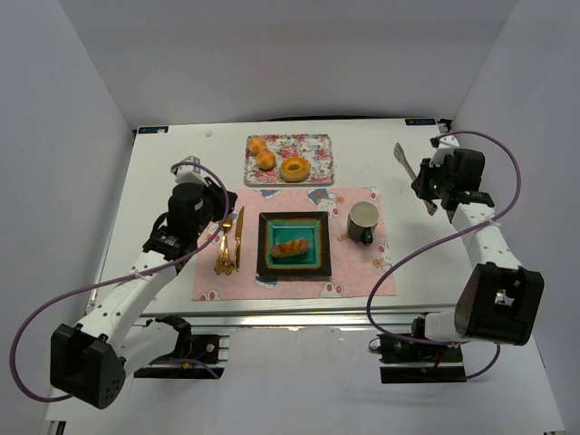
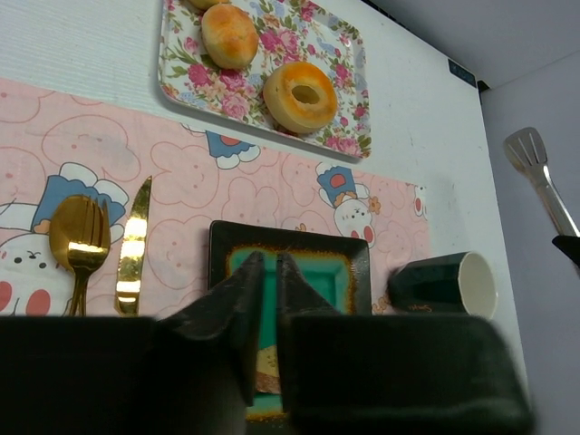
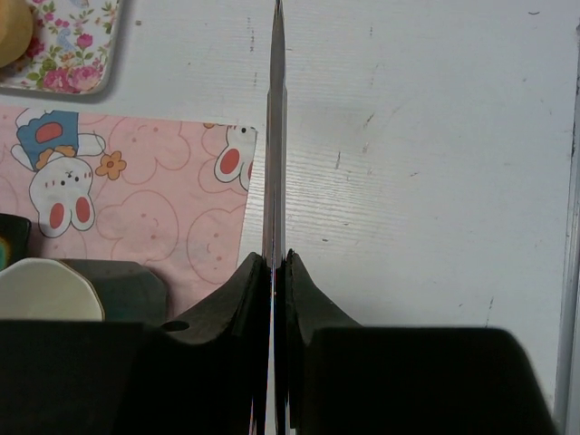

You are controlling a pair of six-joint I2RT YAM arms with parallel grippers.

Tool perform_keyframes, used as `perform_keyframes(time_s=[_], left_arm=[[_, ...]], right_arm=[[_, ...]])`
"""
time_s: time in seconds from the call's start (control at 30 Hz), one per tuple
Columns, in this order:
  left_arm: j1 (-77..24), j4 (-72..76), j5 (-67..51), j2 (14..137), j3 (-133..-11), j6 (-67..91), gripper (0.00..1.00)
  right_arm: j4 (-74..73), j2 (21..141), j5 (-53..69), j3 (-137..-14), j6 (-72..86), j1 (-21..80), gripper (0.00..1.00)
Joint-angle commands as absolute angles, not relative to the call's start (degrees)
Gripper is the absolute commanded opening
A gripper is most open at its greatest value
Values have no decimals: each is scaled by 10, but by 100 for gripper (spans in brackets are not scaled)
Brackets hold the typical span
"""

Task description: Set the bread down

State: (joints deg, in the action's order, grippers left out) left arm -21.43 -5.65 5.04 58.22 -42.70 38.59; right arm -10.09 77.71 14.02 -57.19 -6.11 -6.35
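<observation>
The bread (image 1: 292, 247), a small brown scored roll, lies on the teal square plate (image 1: 272, 224) in the middle of the pink mat. In the left wrist view a strip of the bread (image 2: 263, 367) shows between the fingers. My left gripper (image 1: 220, 210) is shut and empty, above the mat just left of the plate; it also shows in the left wrist view (image 2: 269, 263). My right gripper (image 1: 426, 188) is off the mat at the right, shut on metal tongs (image 1: 406, 161), which show edge-on in the right wrist view (image 3: 275, 136) between my right gripper (image 3: 276, 258).
A floral tray (image 1: 317, 145) at the back holds two orange buns (image 1: 261, 152) and a doughnut (image 1: 294, 169). A gold knife (image 1: 238, 234) and gold spoon and fork (image 1: 224, 246) lie left of the plate. A dark mug (image 1: 363, 220) lies right of it.
</observation>
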Motion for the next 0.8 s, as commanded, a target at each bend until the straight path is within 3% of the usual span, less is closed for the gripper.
perform_keyframes(time_s=[0.0, 0.1, 0.13, 0.27, 0.37, 0.77], left_arm=[[-211, -51, 44, 582, -445, 387, 25], [-211, -54, 50, 578, -445, 388, 51], [-211, -56, 51, 577, -445, 388, 64], [-211, -61, 57, 575, -445, 387, 80], [-211, -67, 60, 577, -450, 383, 84], [-211, -65, 61, 576, -449, 384, 86]], right_arm=[[-54, 783, 154, -568, -47, -69, 0], [-40, 787, 151, -556, -49, -72, 0], [-34, 788, 149, -553, -50, -72, 0], [-26, 795, 145, -546, -53, -74, 0], [-21, 797, 144, -541, -52, -76, 0], [-19, 801, 141, -532, -54, -79, 0]])
